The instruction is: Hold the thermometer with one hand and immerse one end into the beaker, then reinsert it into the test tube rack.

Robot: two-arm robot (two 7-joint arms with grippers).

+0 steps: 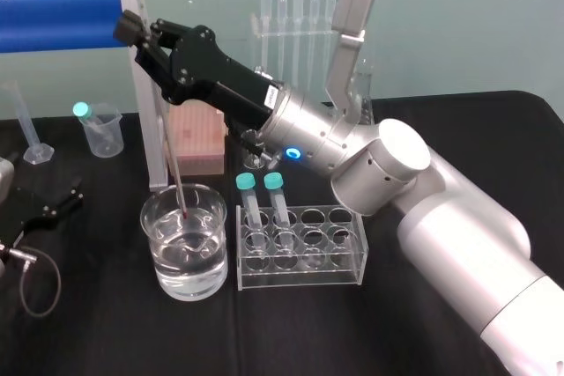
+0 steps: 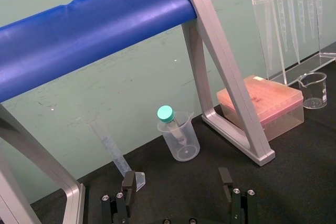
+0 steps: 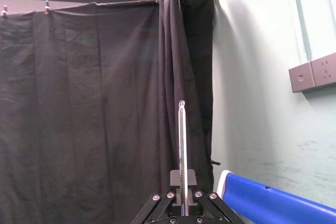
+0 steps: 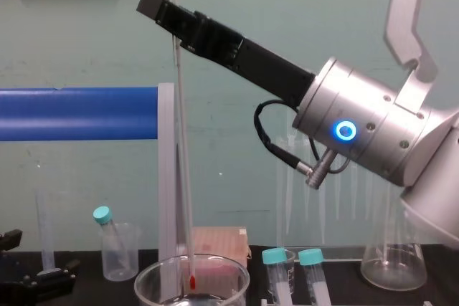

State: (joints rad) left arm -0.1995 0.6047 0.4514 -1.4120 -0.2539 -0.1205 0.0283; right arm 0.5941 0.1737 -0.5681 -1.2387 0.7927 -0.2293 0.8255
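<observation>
My right gripper [image 1: 134,34] is shut on the thermometer [image 1: 172,156], a long thin glass rod held nearly upright, gripped high on its stem. Its red lower tip [image 4: 192,281] is inside the wide glass beaker [image 1: 160,253], which holds water; I cannot tell whether the tip touches the water. In the right wrist view the rod [image 3: 181,140] rises from between the gripper [image 3: 182,181] fingers. The clear test tube rack [image 1: 348,261] stands just right of the beaker. My left gripper [image 2: 178,184] rests open and empty low at the table's left [image 1: 55,206].
Two teal-capped tubes [image 1: 264,204] stand in the rack. A blue bar on a grey frame [image 1: 62,17] crosses behind the beaker. Farther back are a pink box [image 1: 198,134], a pipette stand [image 1: 295,15], a small plastic beaker [image 1: 101,134] and a conical flask [image 4: 393,263].
</observation>
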